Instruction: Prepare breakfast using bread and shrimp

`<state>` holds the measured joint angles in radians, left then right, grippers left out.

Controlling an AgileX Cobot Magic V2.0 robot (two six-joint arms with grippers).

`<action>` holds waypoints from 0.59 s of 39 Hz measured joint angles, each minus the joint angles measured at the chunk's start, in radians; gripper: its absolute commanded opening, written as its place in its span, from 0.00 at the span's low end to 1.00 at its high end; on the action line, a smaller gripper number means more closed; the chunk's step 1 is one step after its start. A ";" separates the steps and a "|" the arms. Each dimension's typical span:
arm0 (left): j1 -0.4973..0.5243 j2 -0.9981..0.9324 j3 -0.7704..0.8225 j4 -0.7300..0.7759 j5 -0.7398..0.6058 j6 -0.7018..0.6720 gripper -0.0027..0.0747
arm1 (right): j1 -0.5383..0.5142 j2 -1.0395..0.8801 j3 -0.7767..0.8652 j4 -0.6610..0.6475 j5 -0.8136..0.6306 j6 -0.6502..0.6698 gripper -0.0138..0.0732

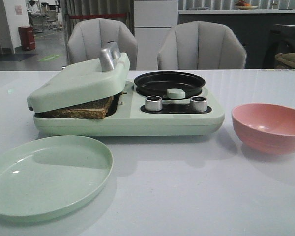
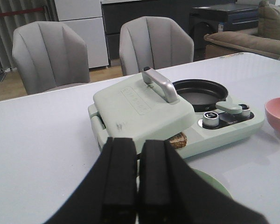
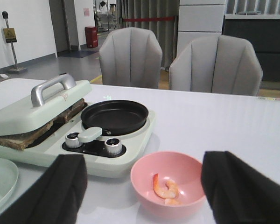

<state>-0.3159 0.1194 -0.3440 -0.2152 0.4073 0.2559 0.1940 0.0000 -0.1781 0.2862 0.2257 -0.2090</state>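
With the browned bread slices clamped under the pale green sandwich-maker lid, the curled orange-pink shrimp in the pink bowl right of it should be pinched centrally by the right gripper, jaws wide apart; left gripper pressed together.

Two grey chairs behind white table

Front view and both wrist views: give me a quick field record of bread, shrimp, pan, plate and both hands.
bread: brown-crusted bread slice under the pale green press lid, lid propped ajar
shrimp: orange-pink shrimp in the pink bowl
pan: round black pan, empty
plate: pale green round plate, empty
left hand: shut, holding nothing
right hand: open, nothing between fingers
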 measured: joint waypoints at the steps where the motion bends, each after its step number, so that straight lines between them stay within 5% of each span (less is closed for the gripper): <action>1: 0.000 0.000 0.000 0.000 0.000 0.000 0.18 | 0.000 0.000 0.000 0.000 -0.011 0.000 0.85; 23: -0.016 0.000 0.000 0.000 0.000 -0.001 0.18 | 0.000 0.000 0.000 0.004 -0.102 0.000 0.85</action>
<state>-0.3315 0.1194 -0.3440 -0.2152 0.4073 0.2553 0.1940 0.0000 -0.1781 0.2904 0.1237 -0.2090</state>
